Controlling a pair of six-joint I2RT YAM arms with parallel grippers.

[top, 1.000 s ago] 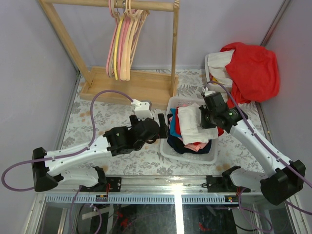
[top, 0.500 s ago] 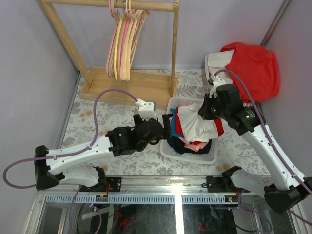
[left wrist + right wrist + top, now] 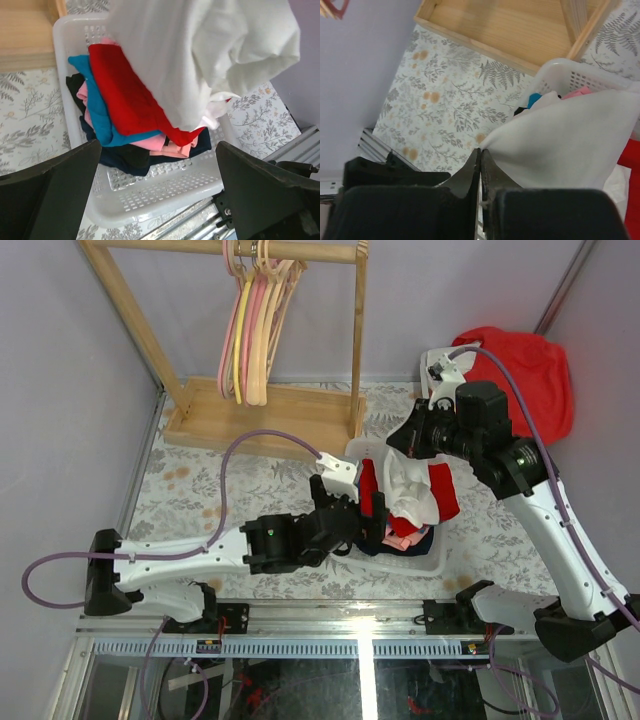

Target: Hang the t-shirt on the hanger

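White t-shirt [image 3: 412, 488]: dangling in a bunched drape from the right gripper [image 3: 405, 437], centre-right of the top view, with its lower folds draped over the clothes in the basket [image 3: 436, 556].
Right grip: fingers pressed tight together, and there it is, a fold of the white cloth pinched between the tips. In the right wrist view the fabric fans away from them toward the right edge of the frame.
Left grip: the left gripper [image 3: 159, 146] stands spread wide with nothing between its jaws. Its black fingers [image 3: 60, 185] sit at the lower left and lower right of the left wrist view, framing the basket.
Shirt against left gripper: the shirt fills the upper centre and upper right of the left wrist view, hanging over the pile and apart from both fingers.
Basket load: white perforated plastic holding red, blue, pink and dark navy clothes in a heap.
Hanger: the pale peach hanger [image 3: 268, 340] hangs among pink and yellow ones on the wooden rack [image 3: 262, 420], upper left of the top view, well apart from the shirt and both grippers.
Red garment [image 3: 530, 370]: bundled in the upper right corner.
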